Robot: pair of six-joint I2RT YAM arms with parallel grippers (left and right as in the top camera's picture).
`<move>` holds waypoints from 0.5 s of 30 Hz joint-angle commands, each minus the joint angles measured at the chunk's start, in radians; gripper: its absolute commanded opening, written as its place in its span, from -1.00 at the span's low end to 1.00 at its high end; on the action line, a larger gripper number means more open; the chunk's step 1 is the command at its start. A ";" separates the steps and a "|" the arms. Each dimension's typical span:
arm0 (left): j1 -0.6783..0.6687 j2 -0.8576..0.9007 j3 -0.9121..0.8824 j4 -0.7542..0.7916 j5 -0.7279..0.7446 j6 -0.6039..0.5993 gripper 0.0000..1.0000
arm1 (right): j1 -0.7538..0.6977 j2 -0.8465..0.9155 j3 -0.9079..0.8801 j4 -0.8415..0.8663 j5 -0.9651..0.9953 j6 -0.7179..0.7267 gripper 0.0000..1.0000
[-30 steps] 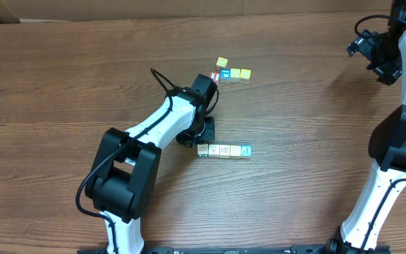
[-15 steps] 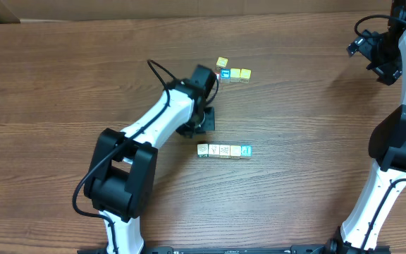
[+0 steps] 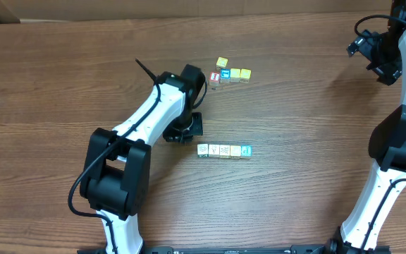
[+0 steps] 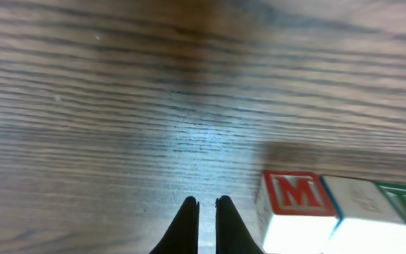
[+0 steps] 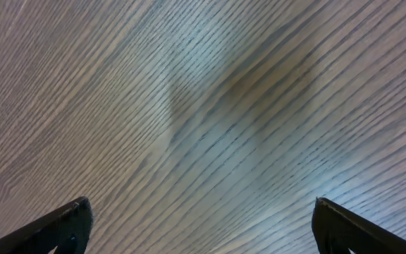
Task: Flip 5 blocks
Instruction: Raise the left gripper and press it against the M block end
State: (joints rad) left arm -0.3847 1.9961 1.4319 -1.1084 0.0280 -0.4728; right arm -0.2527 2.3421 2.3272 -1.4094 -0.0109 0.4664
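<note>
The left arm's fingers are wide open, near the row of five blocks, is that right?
No. The left fingers are shut, tips almost together, as the left wrist view shows. They are near the row of five blocks.

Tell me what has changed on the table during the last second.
The left gripper, shut and empty, drew back from the left end of the row of five blocks, toward the robot's left. Nothing was gripped or released. The row, the cluster of cubes behind it and the open right gripper stayed as they were.
</note>
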 commanded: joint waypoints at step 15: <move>-0.012 0.006 -0.065 0.077 0.149 -0.014 -0.92 | 0.003 -0.036 0.014 0.003 0.010 -0.002 1.00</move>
State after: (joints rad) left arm -0.3866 1.9968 1.3724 -1.0374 0.1505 -0.4728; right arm -0.2527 2.3425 2.3272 -1.4101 -0.0109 0.4667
